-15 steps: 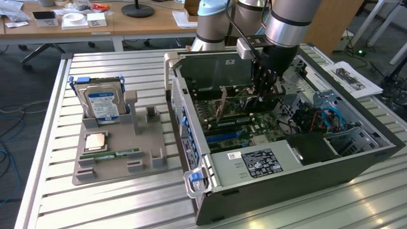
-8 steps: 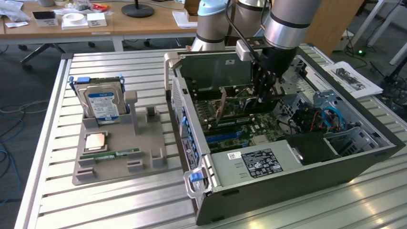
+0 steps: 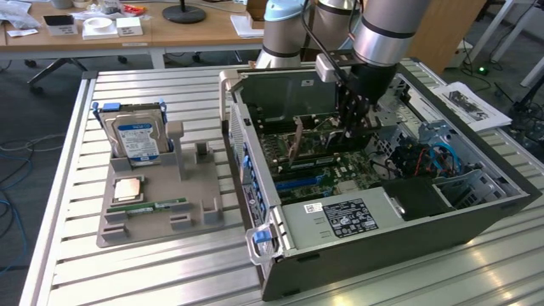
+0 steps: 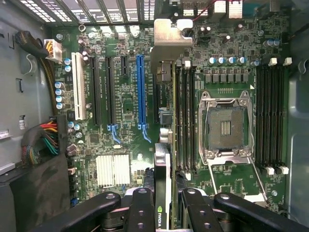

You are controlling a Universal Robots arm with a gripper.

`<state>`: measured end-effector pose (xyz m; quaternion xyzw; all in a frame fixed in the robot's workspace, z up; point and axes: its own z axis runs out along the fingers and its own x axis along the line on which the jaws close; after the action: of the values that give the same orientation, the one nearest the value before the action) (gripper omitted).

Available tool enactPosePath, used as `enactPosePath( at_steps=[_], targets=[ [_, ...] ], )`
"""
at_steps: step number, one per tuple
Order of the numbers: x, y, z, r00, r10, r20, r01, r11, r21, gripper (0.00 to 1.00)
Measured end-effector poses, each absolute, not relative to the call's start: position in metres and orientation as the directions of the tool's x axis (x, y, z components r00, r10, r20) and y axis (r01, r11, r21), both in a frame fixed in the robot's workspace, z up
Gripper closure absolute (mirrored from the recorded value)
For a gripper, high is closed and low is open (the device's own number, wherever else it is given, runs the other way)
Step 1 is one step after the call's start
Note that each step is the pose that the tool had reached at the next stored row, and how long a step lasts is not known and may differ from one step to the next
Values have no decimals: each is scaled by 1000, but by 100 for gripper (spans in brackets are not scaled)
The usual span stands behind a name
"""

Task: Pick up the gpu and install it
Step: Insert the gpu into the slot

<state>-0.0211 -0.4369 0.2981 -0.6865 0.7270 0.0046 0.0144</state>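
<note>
The open PC case [image 3: 383, 220] lies on the slatted table with my gripper [image 3: 350, 124] reaching down into it. The gripper [image 4: 164, 205] is shut on the gpu [image 4: 164, 154], which I see edge-on in the wrist view, its silvery end bracket [image 4: 171, 41] at the far end. The gpu [image 3: 316, 135] hangs just above the motherboard [image 4: 120, 145]. It sits between the long blue slot [image 4: 140, 87] and a bank of memory slots [image 4: 186, 121], not over the blue slot. The black fingers [image 4: 140, 212] press on both faces of the card.
An empty CPU socket [image 4: 227, 128] and a cable bundle [image 4: 46, 140] lie inside the case. At the exterior view's left, a grey holder [image 3: 200, 191] carries a hard drive [image 3: 136, 137], a green memory stick [image 3: 157, 207] and a processor [image 3: 127, 189]. Papers [image 3: 472, 102] lie at the right.
</note>
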Motion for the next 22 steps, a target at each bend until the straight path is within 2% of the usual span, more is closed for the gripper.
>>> enactPosePath(
  at_steps=[22],
  targets=[
    [-21, -437, 294, -57, -998, -27, -998, 57, -13, 73]
  ],
)
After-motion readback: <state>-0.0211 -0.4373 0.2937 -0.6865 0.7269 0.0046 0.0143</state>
